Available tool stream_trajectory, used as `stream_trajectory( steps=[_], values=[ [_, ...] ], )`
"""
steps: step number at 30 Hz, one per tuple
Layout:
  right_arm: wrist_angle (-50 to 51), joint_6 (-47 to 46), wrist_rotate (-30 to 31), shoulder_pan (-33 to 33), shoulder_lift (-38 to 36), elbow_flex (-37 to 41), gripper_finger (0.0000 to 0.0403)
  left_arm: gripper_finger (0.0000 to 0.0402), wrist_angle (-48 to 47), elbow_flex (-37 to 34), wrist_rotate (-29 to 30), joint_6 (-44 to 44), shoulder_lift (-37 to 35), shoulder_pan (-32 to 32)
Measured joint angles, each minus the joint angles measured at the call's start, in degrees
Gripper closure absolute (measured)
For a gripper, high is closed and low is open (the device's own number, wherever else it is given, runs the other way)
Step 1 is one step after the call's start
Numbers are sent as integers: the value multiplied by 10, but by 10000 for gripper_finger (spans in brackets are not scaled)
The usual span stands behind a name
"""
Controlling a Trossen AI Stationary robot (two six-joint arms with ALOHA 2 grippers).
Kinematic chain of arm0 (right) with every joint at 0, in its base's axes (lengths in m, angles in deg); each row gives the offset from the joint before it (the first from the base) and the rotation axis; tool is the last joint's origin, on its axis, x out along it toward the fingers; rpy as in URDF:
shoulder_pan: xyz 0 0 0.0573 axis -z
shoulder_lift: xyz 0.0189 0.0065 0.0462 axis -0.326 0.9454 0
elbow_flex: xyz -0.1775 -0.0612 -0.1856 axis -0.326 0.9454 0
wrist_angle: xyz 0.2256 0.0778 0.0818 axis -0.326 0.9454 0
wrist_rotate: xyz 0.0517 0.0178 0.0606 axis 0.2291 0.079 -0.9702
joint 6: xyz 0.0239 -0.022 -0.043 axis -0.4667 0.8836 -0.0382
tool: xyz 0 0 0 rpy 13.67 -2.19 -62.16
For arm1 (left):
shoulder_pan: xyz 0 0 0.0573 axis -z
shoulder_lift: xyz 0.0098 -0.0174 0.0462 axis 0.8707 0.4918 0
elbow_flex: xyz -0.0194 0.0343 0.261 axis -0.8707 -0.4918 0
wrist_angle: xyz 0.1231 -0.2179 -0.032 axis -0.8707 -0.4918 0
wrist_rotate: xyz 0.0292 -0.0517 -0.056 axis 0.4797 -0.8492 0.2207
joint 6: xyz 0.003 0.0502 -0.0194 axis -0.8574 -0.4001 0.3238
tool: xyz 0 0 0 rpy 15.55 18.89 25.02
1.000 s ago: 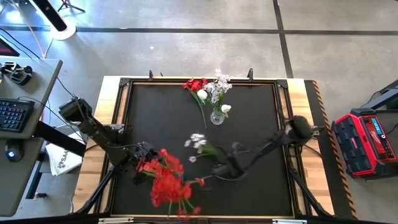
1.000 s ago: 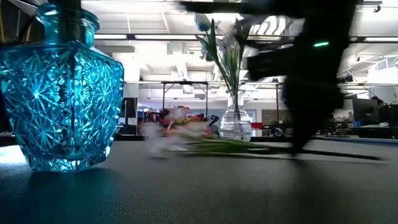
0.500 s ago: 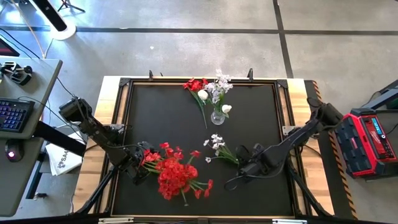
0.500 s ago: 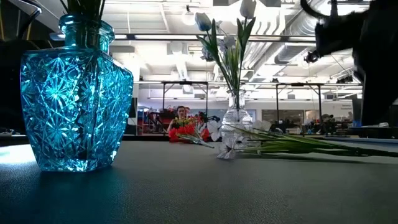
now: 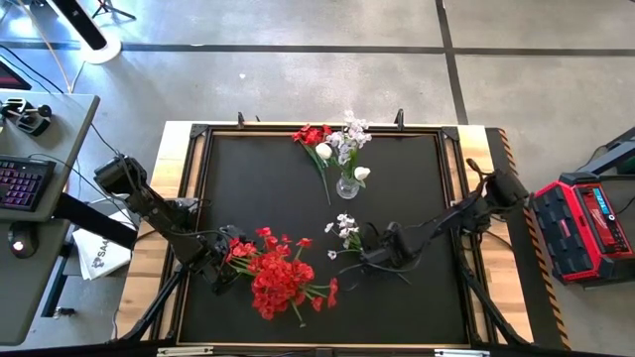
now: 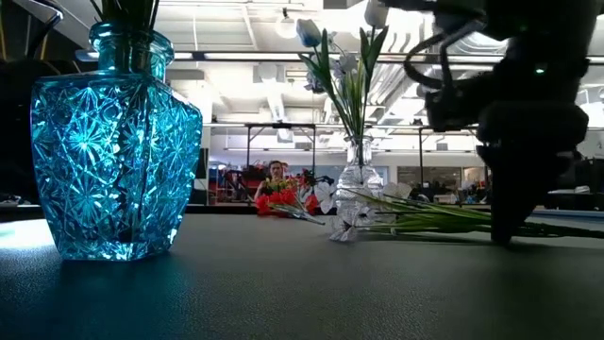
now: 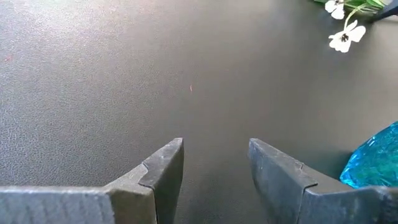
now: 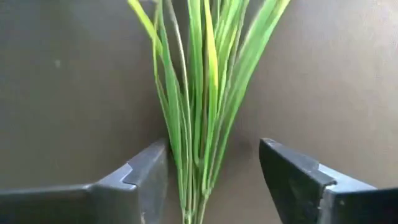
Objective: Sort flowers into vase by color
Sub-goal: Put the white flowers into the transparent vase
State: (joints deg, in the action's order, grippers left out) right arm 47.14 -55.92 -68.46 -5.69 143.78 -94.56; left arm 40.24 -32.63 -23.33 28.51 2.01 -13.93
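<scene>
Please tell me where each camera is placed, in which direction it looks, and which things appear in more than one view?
High: above, straight down; both arms, red blooms.
Low: table height, level; blue vase, clear vase, one dark arm.
Left wrist: open left gripper over mat, blue vase beside it.
Right wrist: open right gripper astride green stems.
Shared: white sprig in high, low, left wrist.

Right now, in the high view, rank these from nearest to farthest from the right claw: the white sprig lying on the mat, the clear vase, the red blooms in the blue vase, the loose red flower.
1. White sprig, under the right claw, mat centre.
2. Clear vase, toward the far edge.
3. Red blooms, toward the left arm.
4. Loose red flower, far edge.
</scene>
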Motion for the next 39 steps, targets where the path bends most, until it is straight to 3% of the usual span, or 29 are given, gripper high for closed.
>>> stream_trajectory(
  steps=[4,10,16,20,23,25,29,31,35,39],
  values=[
    [-16,21,-7,15,3,-1,233,234,0,0,0,0,0,0],
    [-12,70,-4,15,-1,0,380,234,0,0,5,-1,0,0],
    [-58,46,155,-34,-73,34,390,234,0,0,8,-1,1,0],
    [-224,128,272,-73,-157,109,398,234,-1,0,27,-2,2,0],
    [-457,307,337,-88,-216,183,400,234,0,0,40,-2,4,0],
    [-651,461,333,-84,-244,234,400,234,3,0,43,-2,8,0],
    [-986,687,238,-48,-262,312,401,234,16,0,43,-1,20,0],
    [-1051,789,230,-25,-262,319,401,234,26,0,43,-1,27,0],
    [-1081,949,254,17,-264,304,402,234,42,0,34,-1,36,0],
    [-1141,966,223,83,-265,296,402,234,53,0,27,-1,40,0]
  ],
)
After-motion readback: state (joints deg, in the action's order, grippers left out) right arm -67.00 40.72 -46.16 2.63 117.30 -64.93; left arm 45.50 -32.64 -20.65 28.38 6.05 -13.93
